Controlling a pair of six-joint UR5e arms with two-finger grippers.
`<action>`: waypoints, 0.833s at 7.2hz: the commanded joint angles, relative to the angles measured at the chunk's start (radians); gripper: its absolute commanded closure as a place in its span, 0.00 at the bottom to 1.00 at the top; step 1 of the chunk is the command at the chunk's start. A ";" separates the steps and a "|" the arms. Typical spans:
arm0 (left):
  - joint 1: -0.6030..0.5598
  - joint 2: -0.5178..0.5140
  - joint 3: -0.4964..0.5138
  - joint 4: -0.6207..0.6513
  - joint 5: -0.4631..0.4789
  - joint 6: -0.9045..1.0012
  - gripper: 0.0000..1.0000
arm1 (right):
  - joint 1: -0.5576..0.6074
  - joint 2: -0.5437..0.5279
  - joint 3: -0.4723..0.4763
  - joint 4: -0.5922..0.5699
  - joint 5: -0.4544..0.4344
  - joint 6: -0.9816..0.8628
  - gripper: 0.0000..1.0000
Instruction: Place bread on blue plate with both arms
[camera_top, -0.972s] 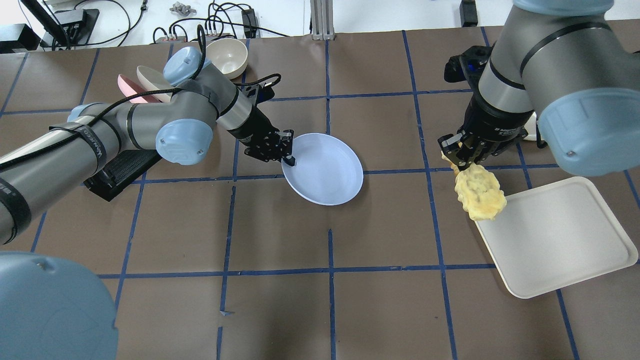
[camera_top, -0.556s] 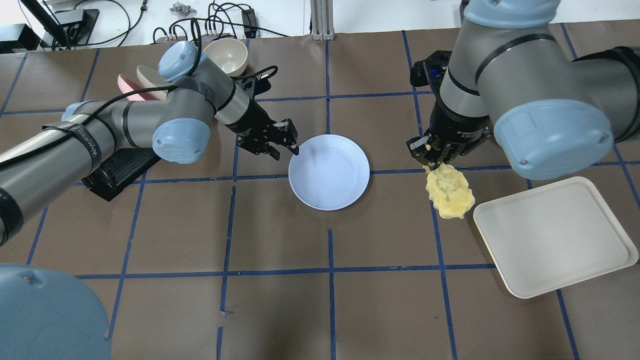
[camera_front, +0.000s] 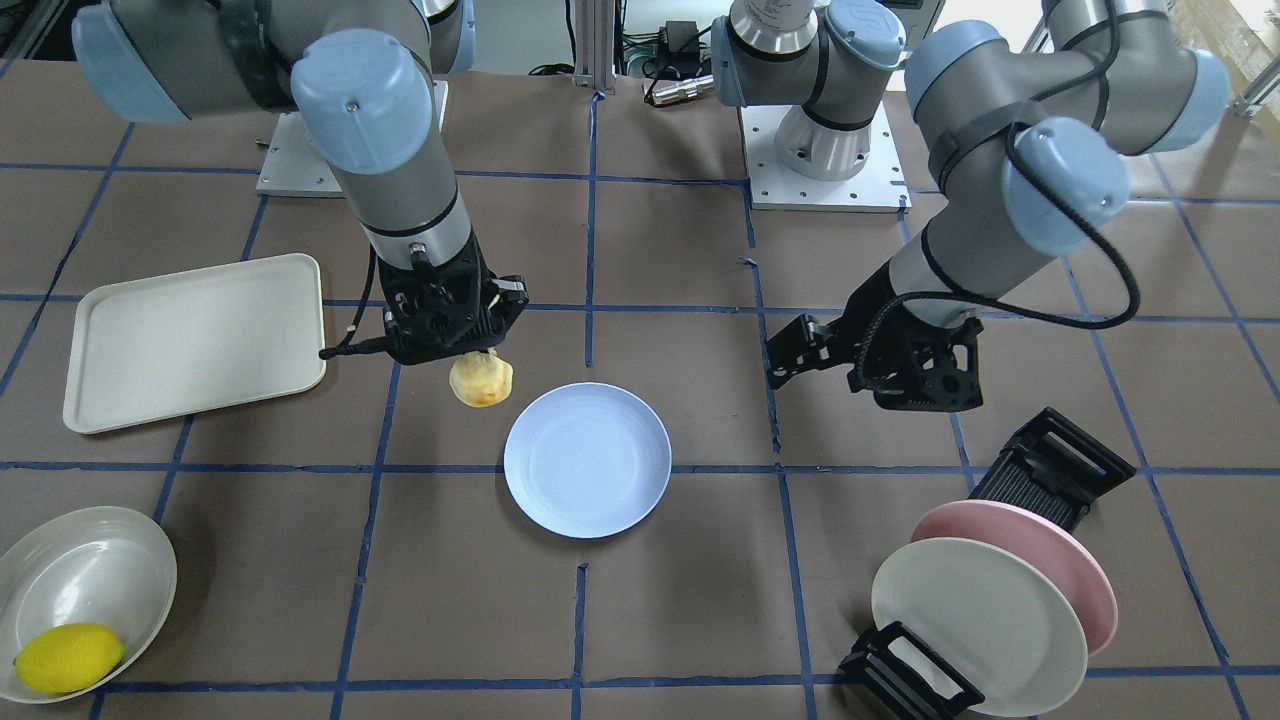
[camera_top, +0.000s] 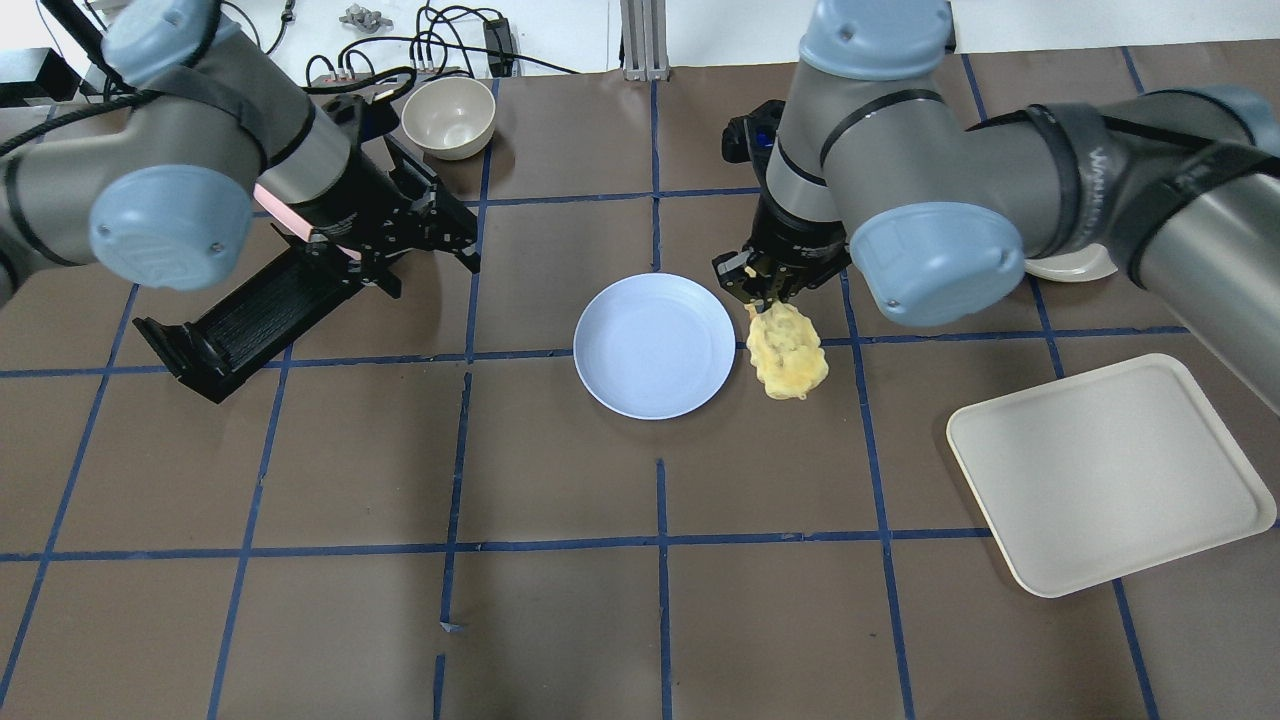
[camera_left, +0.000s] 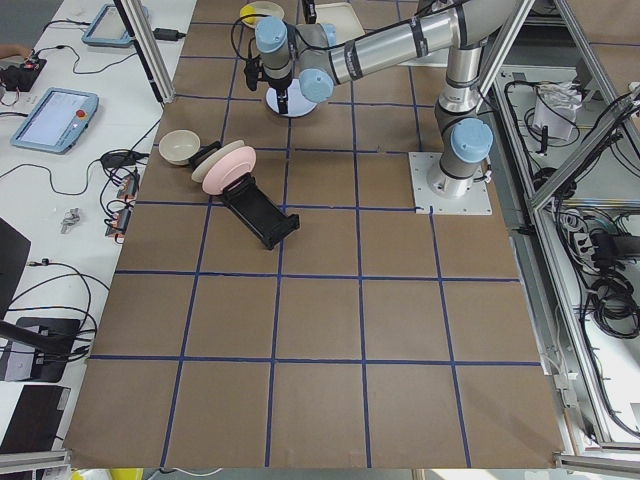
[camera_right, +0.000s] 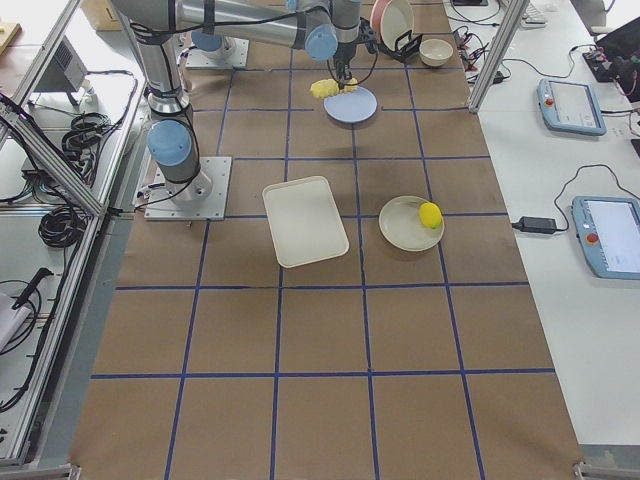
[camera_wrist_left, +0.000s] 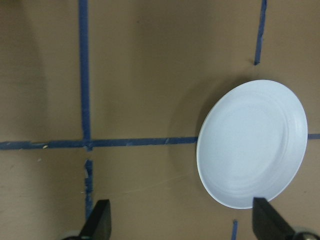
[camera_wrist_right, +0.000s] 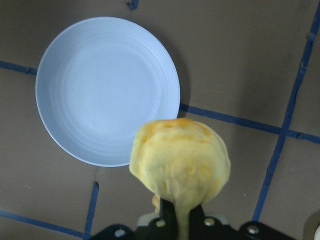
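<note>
The blue plate (camera_top: 655, 346) lies flat on the brown table, also in the front view (camera_front: 587, 460) and both wrist views (camera_wrist_left: 252, 142) (camera_wrist_right: 107, 90). My right gripper (camera_top: 765, 292) is shut on one end of the pale-yellow bread (camera_top: 788, 355), which hangs down just off the plate's right edge, above the table. The bread (camera_wrist_right: 180, 162) sits beside the plate's rim in the right wrist view, and it shows in the front view (camera_front: 481, 380). My left gripper (camera_top: 432, 275) is open and empty, well left of the plate, its fingertips (camera_wrist_left: 97, 222) spread wide.
A cream tray (camera_top: 1110, 475) lies at the right front. A black dish rack (camera_top: 250, 320) with a pink plate (camera_front: 1040, 560) and a cream plate (camera_front: 980, 625) stands by the left arm. A cream bowl (camera_top: 450, 115) sits behind it. A bowl (camera_front: 85, 585) holds a lemon (camera_front: 68, 657).
My right arm carried the bread left, from over the tray's corner to the plate's right edge. My left gripper let go of the plate's rim and drew back left; the plate now lies flat.
</note>
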 joint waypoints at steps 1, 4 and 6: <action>0.006 0.089 0.037 -0.134 0.142 0.001 0.00 | 0.066 0.212 -0.144 -0.034 0.003 0.093 0.91; -0.049 0.074 0.215 -0.320 0.269 0.015 0.00 | 0.131 0.384 -0.170 -0.221 -0.008 0.153 0.79; -0.072 0.078 0.216 -0.307 0.271 0.018 0.00 | 0.131 0.407 -0.167 -0.302 -0.015 0.167 0.23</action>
